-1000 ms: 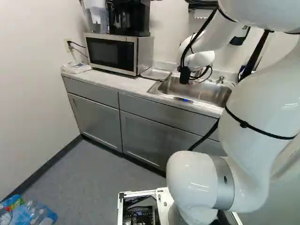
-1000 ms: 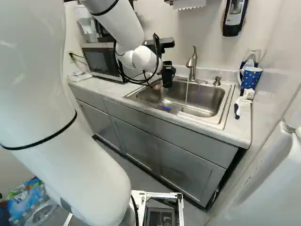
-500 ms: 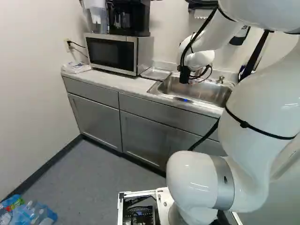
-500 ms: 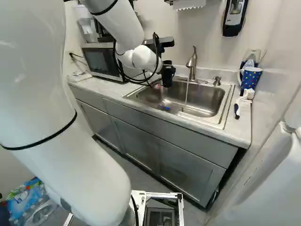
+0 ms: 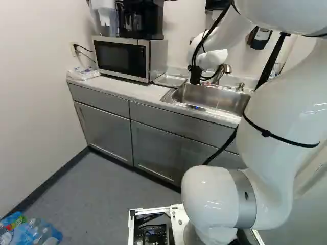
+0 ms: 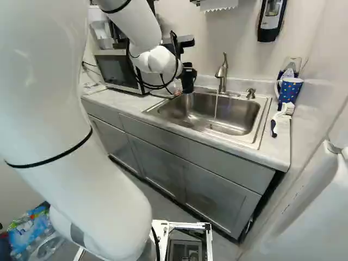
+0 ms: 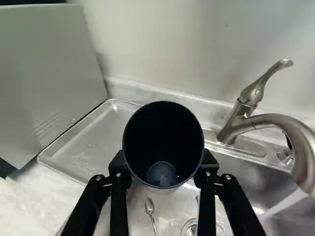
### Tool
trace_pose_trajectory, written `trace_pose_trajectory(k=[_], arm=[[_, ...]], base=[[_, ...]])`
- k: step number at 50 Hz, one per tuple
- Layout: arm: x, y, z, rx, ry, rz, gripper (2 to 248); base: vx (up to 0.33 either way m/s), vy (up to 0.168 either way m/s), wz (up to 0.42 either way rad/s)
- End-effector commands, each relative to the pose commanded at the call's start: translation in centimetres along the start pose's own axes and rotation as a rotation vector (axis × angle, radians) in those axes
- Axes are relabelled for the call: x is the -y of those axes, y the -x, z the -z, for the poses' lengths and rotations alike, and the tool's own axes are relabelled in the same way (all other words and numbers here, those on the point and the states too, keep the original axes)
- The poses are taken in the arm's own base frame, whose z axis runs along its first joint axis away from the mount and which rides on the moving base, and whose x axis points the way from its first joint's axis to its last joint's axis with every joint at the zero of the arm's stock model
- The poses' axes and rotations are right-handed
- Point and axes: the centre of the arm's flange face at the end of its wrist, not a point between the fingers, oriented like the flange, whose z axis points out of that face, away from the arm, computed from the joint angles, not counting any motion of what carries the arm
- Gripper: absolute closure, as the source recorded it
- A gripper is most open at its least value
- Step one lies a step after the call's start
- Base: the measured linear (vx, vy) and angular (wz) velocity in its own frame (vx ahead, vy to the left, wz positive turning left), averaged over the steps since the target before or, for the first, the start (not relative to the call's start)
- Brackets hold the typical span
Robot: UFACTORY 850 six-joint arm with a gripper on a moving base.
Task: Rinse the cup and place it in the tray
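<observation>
Claw (image 7: 163, 166): clamped on cup, one finger at 9, other at 3 (12 = ahead of claw, away from finger roots). Side-on hold keeps rim free, prob. so water could get in & out.
Cup (image 7: 142, 147): in the grip, approx. upright, mouth facing the wrist cam, held up over the join of tray & sink. Pale disc at bottom inside; can't tell if water's left.
Sink (image 6: 231, 127): opens out 3 to 6 from cup; small spoon (image 7: 149, 206) lies in there, approx. 6.
Tap (image 7: 236, 125): at 2 from cup, spout curving over basin, thin stream (image 6: 216, 106) running. Cup's clear of it, so rinse is prob. done, i.e. carry stage, most of job behind us.
Tray (image 7: 101, 135): flat metal, at 10, beside sink, prob. to catch drips. Cup's not down yet.
Microwave (image 7: 44, 83): at 10, past tray, right up against its edge. Tight corner, so a wide swing might knock it.
Next: shift toward 10, lower slowly, let go only once base sits flat. Risk: wet wall slipping, or tipping on tray's raised lip.
</observation>
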Motion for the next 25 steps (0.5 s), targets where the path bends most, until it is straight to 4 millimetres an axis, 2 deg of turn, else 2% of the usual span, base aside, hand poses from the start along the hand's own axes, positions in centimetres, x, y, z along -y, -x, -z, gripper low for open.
trace_pose_trajectory(k=[25], arm=[[3.7,-3.2,-0.8,-0.028,-0.066,0.024,124]], base=[[0.0,0.0,0.0]])
